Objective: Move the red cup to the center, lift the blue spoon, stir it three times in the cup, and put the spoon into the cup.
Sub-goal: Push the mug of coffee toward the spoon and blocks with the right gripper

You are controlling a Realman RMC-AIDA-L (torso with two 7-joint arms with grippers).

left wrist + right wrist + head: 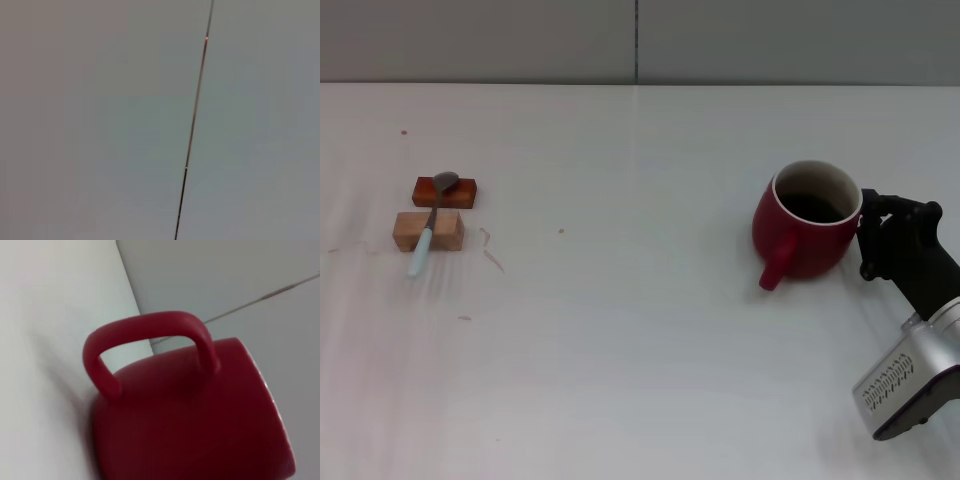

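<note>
The red cup point(807, 235) stands upright on the right side of the white table point(640, 350), its stubby handle pointing toward the front. My right gripper point(868, 240) is right against the cup's right side, nearly closed, with its black fingertips gripping the cup's wall. In the right wrist view the red cup point(200, 420) and its handle fill the picture. The blue spoon point(430, 222) lies at the far left across two blocks, its grey bowl on the red one and its pale handle over the tan one. My left gripper is out of view.
An orange-red block point(446, 192) and a tan wooden block point(428, 230) hold the spoon. A grey wall point(640, 40) runs along the back of the table; the left wrist view shows only that wall's seam point(192, 130).
</note>
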